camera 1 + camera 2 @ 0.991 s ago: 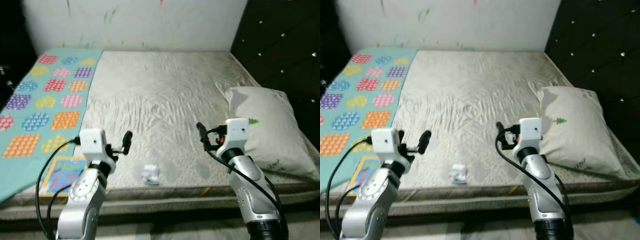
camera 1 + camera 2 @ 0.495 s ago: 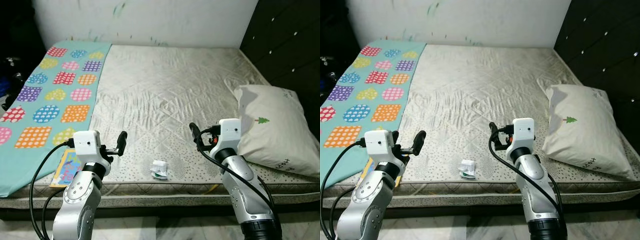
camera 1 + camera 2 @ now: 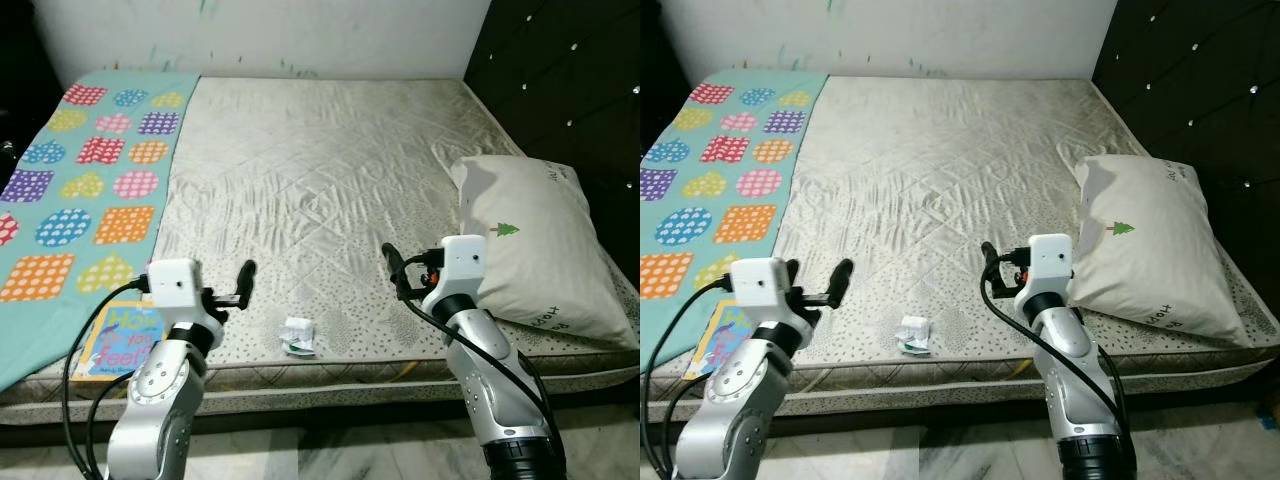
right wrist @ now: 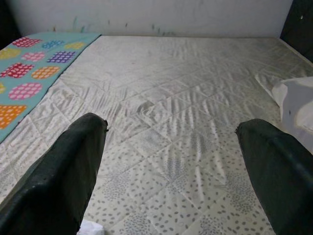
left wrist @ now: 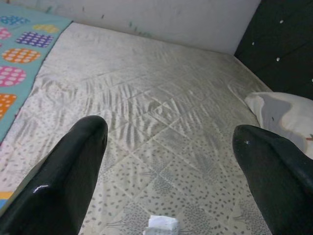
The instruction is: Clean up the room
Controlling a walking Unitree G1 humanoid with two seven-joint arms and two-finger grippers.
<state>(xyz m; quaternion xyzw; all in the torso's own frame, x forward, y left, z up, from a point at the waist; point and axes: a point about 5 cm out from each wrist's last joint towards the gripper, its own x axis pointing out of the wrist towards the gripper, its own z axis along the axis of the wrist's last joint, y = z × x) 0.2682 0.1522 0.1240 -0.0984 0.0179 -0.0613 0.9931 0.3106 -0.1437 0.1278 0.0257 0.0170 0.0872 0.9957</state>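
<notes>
Cream quilted mattress (image 3: pixel 320 180) stretched ahead in the left eye view, and the tidying looked barely begun: a crumpled white wrapper (image 3: pixel 298 336) lay near the bed's front edge, between the two arms, untouched. The left end effector (image 3: pixel 246 275) hovered well above the mattress beside it, empty. The right end effector (image 3: pixel 392 266) hung on the wrapper's other side, empty too. A picture book (image 3: pixel 118 339) sat at the front left corner, partly on the teal patterned blanket (image 3: pixel 80 170). A pillow (image 3: pixel 535 250) rested by the dark padded headboard (image 3: pixel 570 90).

Right eye view, same scene, nothing blocked the way to the wrapper.

Left wrist view: the black fingers (image 5: pixel 63 181) were spread wide, the wrapper low between them.

Right wrist view: fingers (image 4: pixel 54 181) likewise splayed apart, a white scrap at the frame's edge.
</notes>
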